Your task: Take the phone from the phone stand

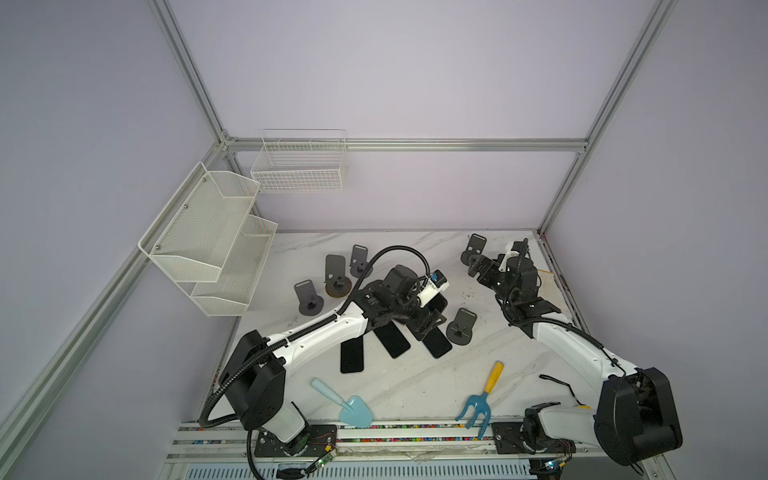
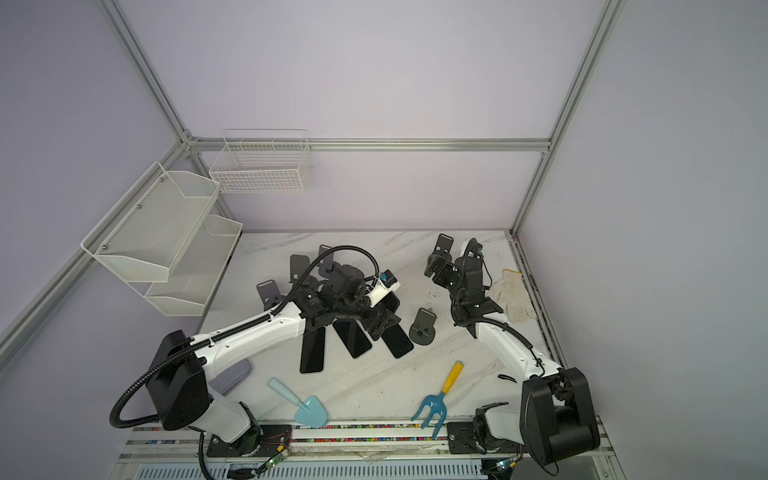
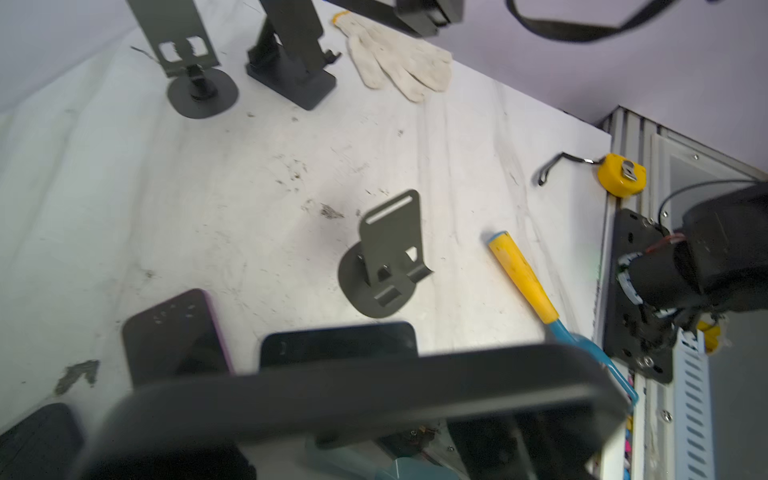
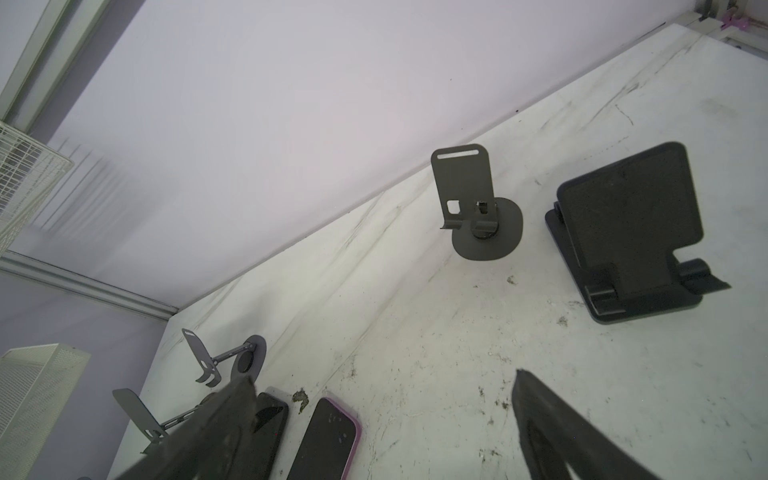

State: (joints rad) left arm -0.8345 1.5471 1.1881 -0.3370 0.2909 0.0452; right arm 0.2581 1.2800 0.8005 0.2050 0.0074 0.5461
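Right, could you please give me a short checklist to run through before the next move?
1. Grip: the left gripper is shut on the phone: ok.
2. Removal: the phone sits on no stand in view, and the nearest stand is empty: ok.
3. Room below: the arm partly covers the flat phones on the table, but the held one clears them: ok.
4. Other arm: the right gripper is open, holds nothing, and is over by the far stands, away from the phone: ok.
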